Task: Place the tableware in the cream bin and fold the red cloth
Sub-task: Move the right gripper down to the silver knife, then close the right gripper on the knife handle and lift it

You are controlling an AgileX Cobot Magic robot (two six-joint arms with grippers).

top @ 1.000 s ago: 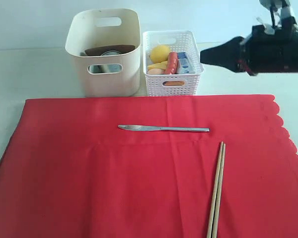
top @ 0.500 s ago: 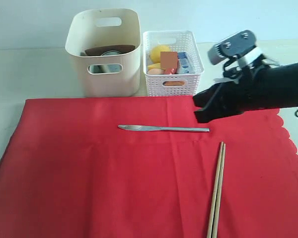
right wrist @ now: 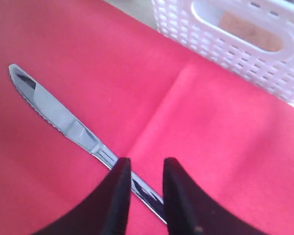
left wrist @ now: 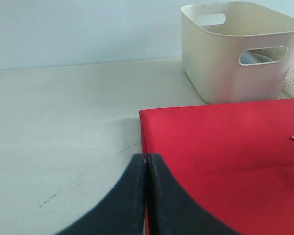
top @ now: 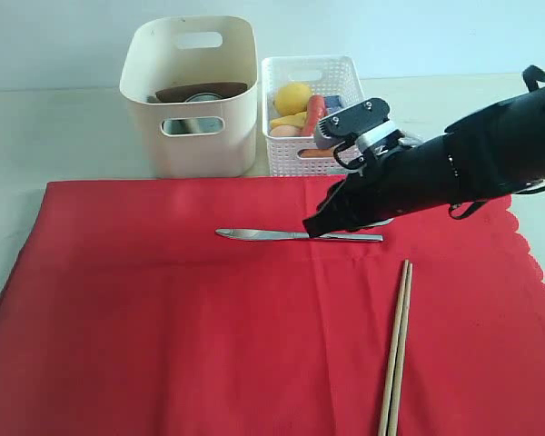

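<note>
Pale tabletop (left wrist: 63, 122), red cloth (top: 209, 336), right claw (right wrist: 146, 169) slightly parted astride silver knife (right wrist: 59, 115), left claw (left wrist: 147, 164) closed, empty

Near ends of chopsticks (top: 398, 345) off-frame

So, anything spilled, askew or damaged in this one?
Nothing stands out: silver knife and chopsticks lie flat on the red cloth, cream bin and white basket stand upright, right hand open astride the knife handle.

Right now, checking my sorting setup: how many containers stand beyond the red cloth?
2: the tall cream plastic bin on the left, and the smaller white lattice-sided basket just right of it.
</note>
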